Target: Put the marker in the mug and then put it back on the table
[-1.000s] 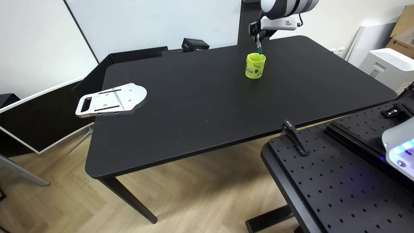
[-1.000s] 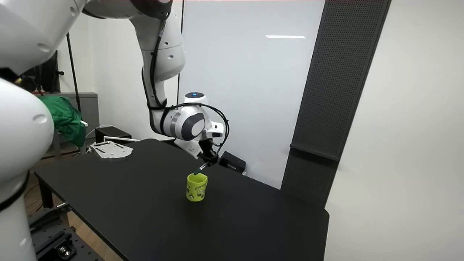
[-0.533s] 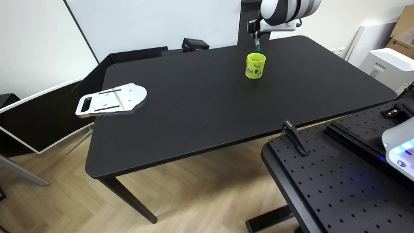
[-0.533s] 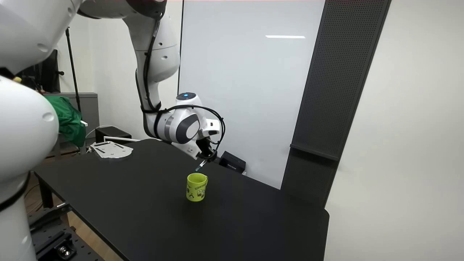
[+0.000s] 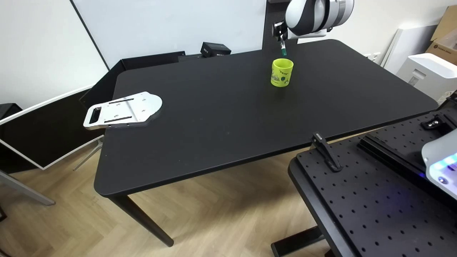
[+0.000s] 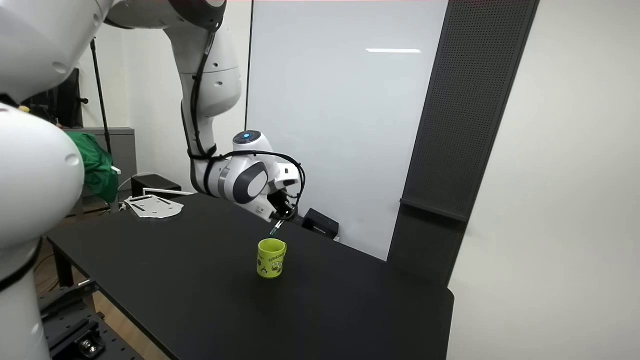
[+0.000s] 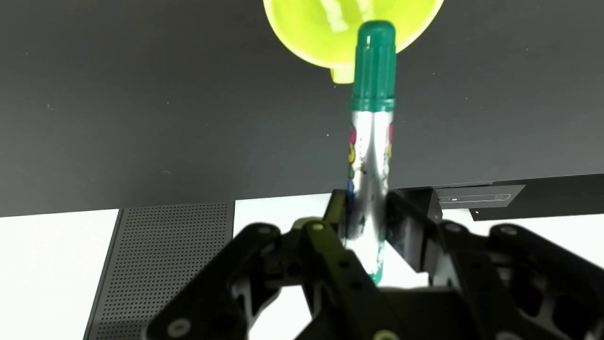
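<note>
The marker, with a green cap and a silver-white body, shows in the wrist view and in both exterior views. My gripper is shut on its rear part, also seen in an exterior view. The marker is tilted, cap end downward. The yellow-green mug stands upright on the black table. The cap end hangs just above the mug's rim, apart from it. In the wrist view the cap overlaps the near edge of the mug's opening, beside the handle.
A white plate with a handle slot lies on the table's far side from the mug. A black box stands behind the table edge. A black perforated board adjoins the table. A whiteboard stands behind.
The gripper has tilted and shifted slightly, up in both exterior views. The marker hangs steeper, and its cap end has risen a little from the mug's rim. The mug has not moved.
</note>
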